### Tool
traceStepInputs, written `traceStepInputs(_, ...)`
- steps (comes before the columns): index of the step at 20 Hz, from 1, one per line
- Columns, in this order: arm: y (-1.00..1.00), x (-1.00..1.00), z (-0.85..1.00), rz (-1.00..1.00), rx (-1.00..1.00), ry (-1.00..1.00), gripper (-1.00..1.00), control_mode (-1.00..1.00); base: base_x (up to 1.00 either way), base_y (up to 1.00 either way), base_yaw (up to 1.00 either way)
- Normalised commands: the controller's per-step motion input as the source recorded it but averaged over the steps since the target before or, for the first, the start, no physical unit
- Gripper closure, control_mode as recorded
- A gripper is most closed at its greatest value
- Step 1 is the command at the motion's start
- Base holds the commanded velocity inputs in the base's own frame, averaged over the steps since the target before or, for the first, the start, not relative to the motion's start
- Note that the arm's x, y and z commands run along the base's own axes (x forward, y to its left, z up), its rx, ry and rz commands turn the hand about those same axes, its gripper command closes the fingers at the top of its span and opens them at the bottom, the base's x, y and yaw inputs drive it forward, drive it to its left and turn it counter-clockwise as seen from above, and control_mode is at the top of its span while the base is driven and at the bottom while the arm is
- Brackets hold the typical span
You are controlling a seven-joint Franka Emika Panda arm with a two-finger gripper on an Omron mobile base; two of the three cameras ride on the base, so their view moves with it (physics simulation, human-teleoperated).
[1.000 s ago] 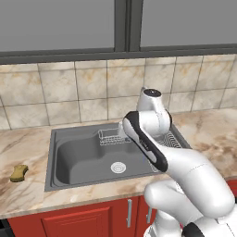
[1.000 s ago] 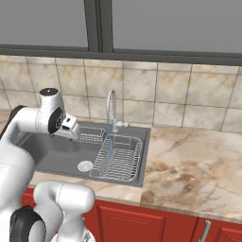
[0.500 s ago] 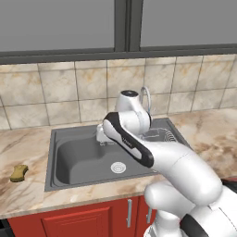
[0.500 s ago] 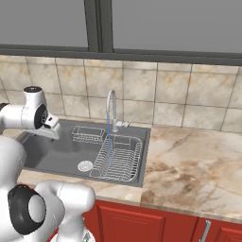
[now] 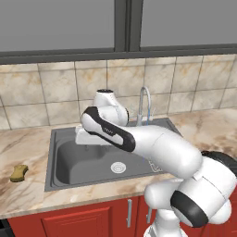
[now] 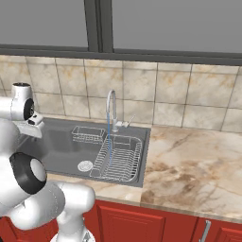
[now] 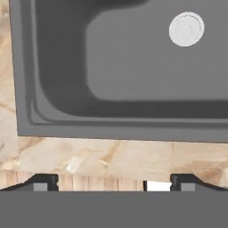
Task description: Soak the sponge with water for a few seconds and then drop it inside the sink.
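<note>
The sponge [image 5: 18, 172], a small mustard-yellow block, lies on the marble counter left of the sink [image 5: 78, 162]. My gripper [image 5: 81, 137] hangs over the back-left part of the dark basin, well to the right of the sponge. Seen from the right base, the gripper [image 6: 35, 126] is at the sink's [image 6: 61, 146] left end. Water [image 6: 109, 142] runs in a thin pale-blue stream from the faucet [image 6: 111, 106] onto the rack. In the hand view the gripper [image 7: 114, 182] is open with nothing between its fingertips [image 7: 44, 181], above the sink [image 7: 133, 67] and its drain [image 7: 186, 29].
A wire dish rack [image 6: 119, 158] fills the right side of the basin, with a small wire basket [image 6: 88, 134] at the back. The round drain [image 5: 118, 167] sits mid-basin. The tiled wall rises behind the curved faucet [image 5: 144, 104]. Marble counter [image 6: 189, 160] stretches to the right.
The arm has swung left across the sink, from above the rack side to the basin's back-left corner, closer to the sponge. The sponge has not moved.
</note>
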Motion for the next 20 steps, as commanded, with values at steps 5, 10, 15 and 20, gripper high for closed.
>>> traceStepInputs(5, 0.46, 0.03, 0.01, 0.01, 0.0, 0.11, -1.0, -1.0, 0.0, 0.0, 0.0)
traceStepInputs(10, 0.34, 0.0, 0.09, 0.0, 0.0, 0.0, -1.0, -1.0, 0.0, 0.0, 0.0)
traceStepInputs(15, 0.38, 0.0, 0.0, 0.0, 0.0, 0.0, -1.0, -1.0, 0.0, 0.0, 0.0)
traceStepInputs(20, 0.4, 0.05, -0.06, 0.0, 0.0, -0.06, -1.0, -1.0, 0.0, 0.0, 0.0)
